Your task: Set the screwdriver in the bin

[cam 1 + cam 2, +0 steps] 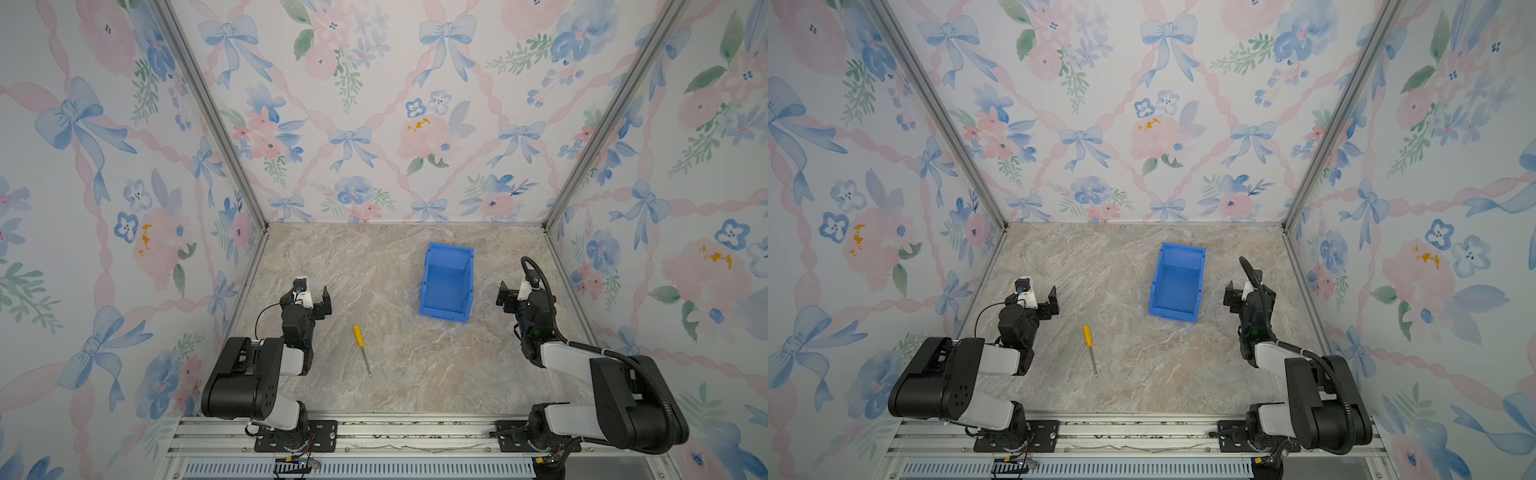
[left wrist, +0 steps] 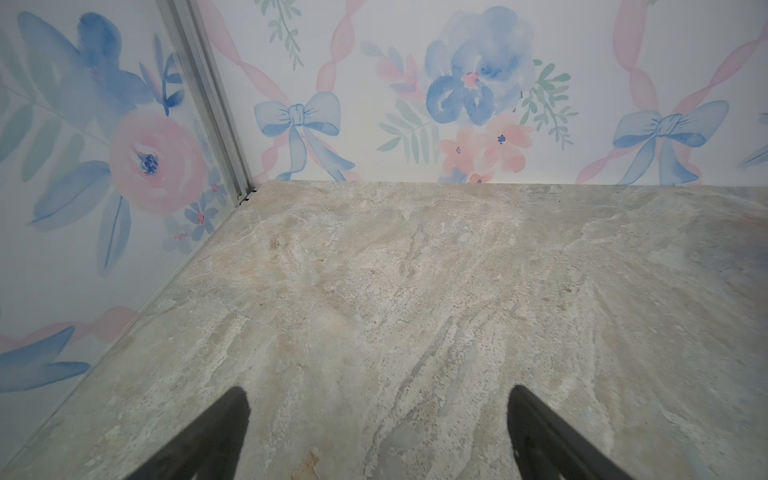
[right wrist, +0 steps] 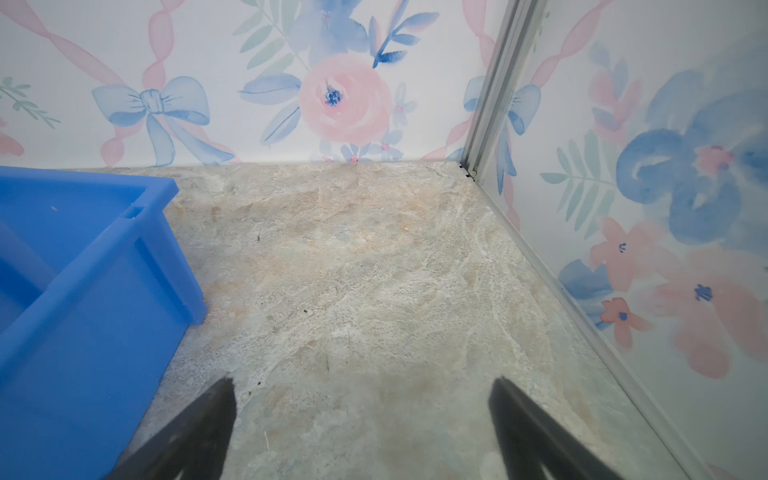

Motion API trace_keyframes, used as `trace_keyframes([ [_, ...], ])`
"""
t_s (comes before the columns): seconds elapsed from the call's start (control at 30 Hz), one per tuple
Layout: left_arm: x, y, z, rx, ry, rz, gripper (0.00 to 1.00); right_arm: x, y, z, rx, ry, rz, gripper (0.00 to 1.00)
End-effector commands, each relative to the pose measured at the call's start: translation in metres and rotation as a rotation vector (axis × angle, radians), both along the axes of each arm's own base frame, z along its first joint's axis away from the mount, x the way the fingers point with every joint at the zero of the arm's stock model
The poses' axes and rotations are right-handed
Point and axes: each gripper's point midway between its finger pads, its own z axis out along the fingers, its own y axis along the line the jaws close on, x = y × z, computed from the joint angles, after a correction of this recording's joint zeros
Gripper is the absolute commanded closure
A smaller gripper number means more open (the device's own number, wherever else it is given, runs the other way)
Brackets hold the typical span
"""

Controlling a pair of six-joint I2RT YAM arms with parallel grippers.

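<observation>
While both arms sit folded low at the near edge of the table (image 1: 415,386), upper links doubled back over their bases and forearms reaching toward the far wall, neither one has hold of anything; the left claw (image 1: 314,294) is held low over the left part of the table, its jaws spread wide with only bare marble between them in the left wrist view; the right claw (image 1: 515,291) mirrors it on the right side, jaws likewise wide apart and empty, just beside the right wall of the bin (image 1: 450,248) but not touching it. The bin stands upright right of centre, open top up, lower lip facing the near edge; its corner shows in the right wrist view. The screwdriver (image 1: 361,349) lies flat on the table between the arms, nearer the left one, yellow handle toward the far wall, shaft tip toward the near edge, well apart from the bin and from both claws.
</observation>
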Motion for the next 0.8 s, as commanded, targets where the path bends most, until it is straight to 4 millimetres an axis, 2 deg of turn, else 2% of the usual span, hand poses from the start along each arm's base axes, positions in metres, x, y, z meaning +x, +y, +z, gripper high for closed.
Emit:
trace_keyframes([
  [0.0,-0.006,0.006,0.007,-0.002,-0.021,0.045,0.03,-0.012,0.000,-0.009,0.003,0.068,-0.012,0.03],
  [0.13,-0.009,0.004,0.007,0.018,-0.021,0.064,0.03,-0.018,-0.006,-0.008,0.010,0.054,-0.044,0.03],
  [0.27,-0.007,0.007,0.006,0.017,-0.015,0.075,0.02,-0.012,-0.007,-0.011,0.008,0.084,-0.047,0.03],
  [0.4,-0.011,0.010,0.013,0.012,-0.026,0.102,0.03,-0.012,-0.006,-0.011,0.009,0.104,-0.060,0.03],
  [0.53,-0.008,0.015,0.009,0.061,0.107,0.178,0.02,-0.022,0.007,0.009,-0.045,0.108,-0.064,0.03],
  [0.77,-0.003,-0.006,0.026,0.042,0.170,0.089,0.03,-0.043,0.043,0.048,-0.160,0.156,0.048,0.03],
])
